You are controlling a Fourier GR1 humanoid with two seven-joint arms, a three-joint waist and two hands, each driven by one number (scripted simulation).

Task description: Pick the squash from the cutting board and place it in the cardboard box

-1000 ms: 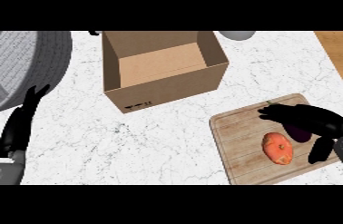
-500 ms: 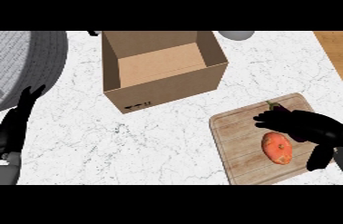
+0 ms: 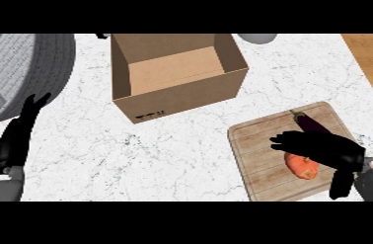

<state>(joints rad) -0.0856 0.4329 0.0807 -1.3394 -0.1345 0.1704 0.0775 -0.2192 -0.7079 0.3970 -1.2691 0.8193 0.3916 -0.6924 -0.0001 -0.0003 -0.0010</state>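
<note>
Looking steeply down on a white marbled surface (image 3: 146, 159), the view is told from left to right. At the far left edge the left robot hand (image 3: 18, 139) rests open, its black fingers straight and pointing up. Above it, in the top left corner, part of a large grey round object (image 3: 33, 65) shows. Near the middle, toward the top, stands a cardboard box (image 3: 182, 92) with its top open. A small pale round object (image 3: 258, 38) shows at the top edge, just right of the box. At lower right a wooden cutting board (image 3: 255, 154) lies well apart from the box. The orange squash (image 3: 302, 169) sits on the board, with a dark purple eggplant (image 3: 315, 123) further up it. The right robot hand (image 3: 324, 150) is spread open over the squash's upper part, fingers relaxed and not curled round it. Whether it touches the squash cannot be told. A strip of wood (image 3: 358, 48) fills the top right corner.
</note>
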